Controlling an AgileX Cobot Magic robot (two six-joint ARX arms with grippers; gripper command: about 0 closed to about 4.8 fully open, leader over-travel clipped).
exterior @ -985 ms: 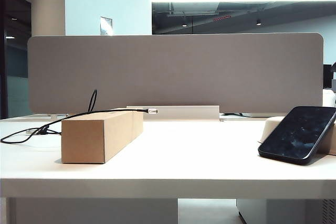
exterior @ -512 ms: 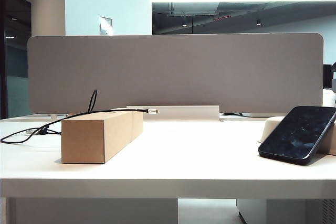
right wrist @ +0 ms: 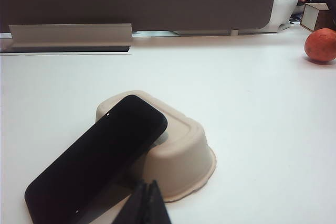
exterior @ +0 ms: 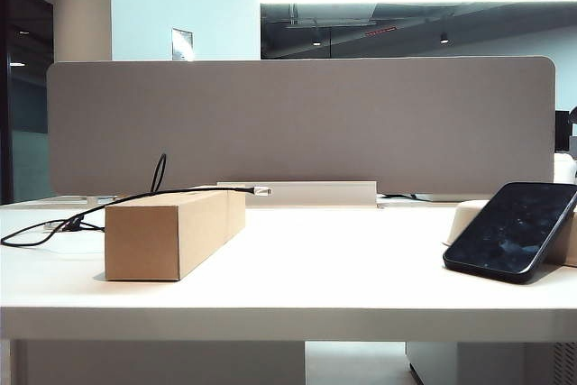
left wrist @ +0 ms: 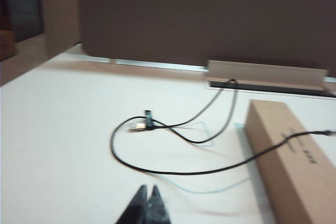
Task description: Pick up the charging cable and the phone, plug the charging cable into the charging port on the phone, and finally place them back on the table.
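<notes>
While both the left gripper (left wrist: 147,203) and right gripper (right wrist: 144,203) hover closed and empty, the limp cable (left wrist: 173,169) near the table's (exterior: 361,286) left edge suits a pinch behind its stiff plug (exterior: 262,191); the slick phone (right wrist: 100,156) wants gripping by its sides.

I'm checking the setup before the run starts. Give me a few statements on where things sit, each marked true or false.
1. The phone lies flat on the table. False: it leans tilted against an upturned off-white tray.
2. The charging cable drapes over the cardboard box. True.
3. The left end effector holds the cable. False: it is shut, empty, apart from it.
4. The right end effector is shut, holding nothing. True.
5. An orange fruit sits on the table. True.
</notes>
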